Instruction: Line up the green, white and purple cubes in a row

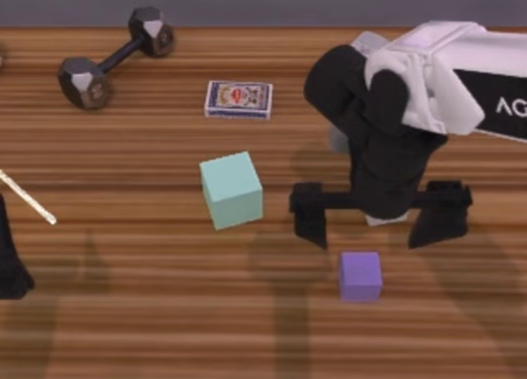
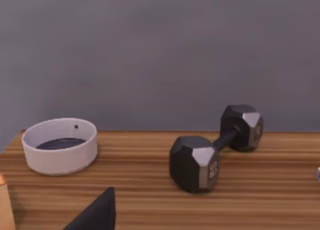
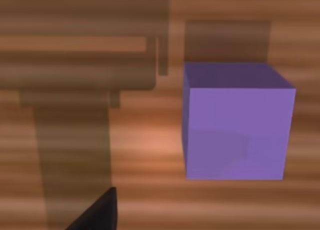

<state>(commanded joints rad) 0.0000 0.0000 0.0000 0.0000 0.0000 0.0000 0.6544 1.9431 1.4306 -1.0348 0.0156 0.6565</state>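
Right arm's hand (image 1: pixel 380 214) is closest to the overhead camera, hanging high above the right half of the surface (image 1: pixel 123 313), its two dark fingers (image 1: pixel 309 212) spread wide apart with nothing between them. A pale sliver shows under the wrist right there, possibly the white cube (image 1: pixel 387 219), but the arm covers too much of it to be sure.

Purple cube (image 1: pixel 361 275) sits on the wood just toward the near edge from that open hand, apart from both fingers. In the right wrist view the purple cube (image 3: pixel 235 121) sits right of centre, flat on the boards, with the hand's shadow beside it and one dark fingertip (image 3: pixel 97 212) in the corner.

Green cube (image 1: pixel 231 189) stands near the middle of the surface, turned slightly askew, well clear of the purple one.

Toward the far edge lies a flat patterned card box (image 1: pixel 239 99), and further along toward the far left corner a black dumbbell (image 1: pixel 115 56).

Left arm's hand (image 1: pixel 10 264) is parked at the left edge, mostly out of view, and whether it's open I cannot tell. Its wrist view shows the dumbbell (image 2: pixel 215 147) and a white bowl (image 2: pixel 60 145) near the surface's back edge.
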